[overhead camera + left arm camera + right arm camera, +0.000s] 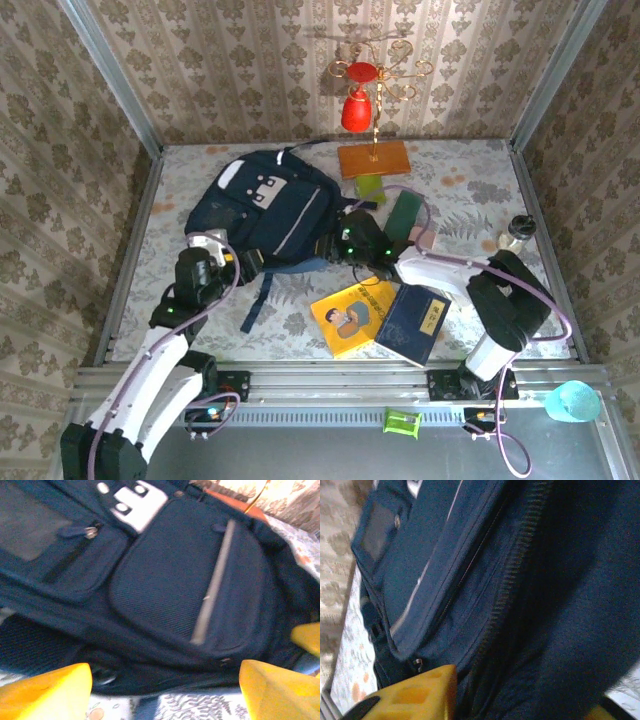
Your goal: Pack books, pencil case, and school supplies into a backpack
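The navy backpack (268,205) lies flat at the table's middle left. My left gripper (243,263) sits at its near edge; its yellow fingers (45,692) stand wide open with nothing between them, and the backpack (190,580) lies just ahead. My right gripper (343,246) is at the bag's right side, open, its jaws apart around the bag's dark fabric (545,605) beside a zip. The yellow book (350,316) and the navy book (413,323) lie side by side near the front. Light green (368,186), dark green (405,215) and pink (426,238) supplies lie right of the bag. The pencil case is out of view.
An orange slab (374,158) with a gold stem and a red bell stands behind the supplies. A small cup (515,232) is at the right edge. Dark straps (258,300) trail from the bag toward the front rail.
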Action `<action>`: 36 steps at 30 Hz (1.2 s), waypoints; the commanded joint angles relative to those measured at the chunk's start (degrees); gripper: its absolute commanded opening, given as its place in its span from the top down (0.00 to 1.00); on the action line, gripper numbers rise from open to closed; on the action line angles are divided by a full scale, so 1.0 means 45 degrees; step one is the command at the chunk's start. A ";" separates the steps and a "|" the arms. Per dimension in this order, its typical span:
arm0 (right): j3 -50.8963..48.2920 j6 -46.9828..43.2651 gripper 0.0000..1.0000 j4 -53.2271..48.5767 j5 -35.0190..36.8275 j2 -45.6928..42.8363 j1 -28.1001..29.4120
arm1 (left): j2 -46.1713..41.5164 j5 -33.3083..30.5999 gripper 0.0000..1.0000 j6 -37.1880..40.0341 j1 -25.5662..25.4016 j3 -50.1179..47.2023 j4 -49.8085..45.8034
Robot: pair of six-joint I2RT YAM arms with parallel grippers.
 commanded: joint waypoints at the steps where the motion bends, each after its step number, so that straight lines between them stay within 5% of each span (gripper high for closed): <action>1: 0.0404 -0.1150 0.55 -0.1544 -0.0075 -0.0510 -0.0120 | 0.1450 0.0230 0.21 0.0760 -0.0753 0.1055 0.0645; 4: -0.0423 -0.1227 0.39 -0.1414 -0.0055 -0.1097 -0.0826 | 0.3387 0.0348 0.21 0.1750 -0.1935 0.2344 0.0513; 9: -0.0247 -0.0569 0.38 -0.0826 0.0102 0.0107 -0.1335 | 0.6160 0.0328 0.22 0.2791 -0.3341 0.3947 0.0496; 14: -0.0236 -0.0346 0.46 -0.0465 0.0322 0.0721 -0.1588 | 0.7853 0.0792 0.28 0.2971 -0.3864 0.4673 0.0517; 19: -0.0655 -0.0266 0.73 -0.0155 0.0072 0.0897 -0.1824 | 0.9420 0.1721 0.40 0.3031 -0.4126 0.5311 0.0496; 22: -0.1108 -0.0097 0.79 0.0321 -0.0063 0.1041 -0.1888 | 1.0215 0.2271 0.46 0.3022 -0.4184 0.5833 0.0464; 36: -0.1604 0.0393 0.87 0.1386 -0.0618 0.1340 -0.2005 | 1.2492 0.2728 0.43 0.3501 -0.4591 0.7339 -0.0064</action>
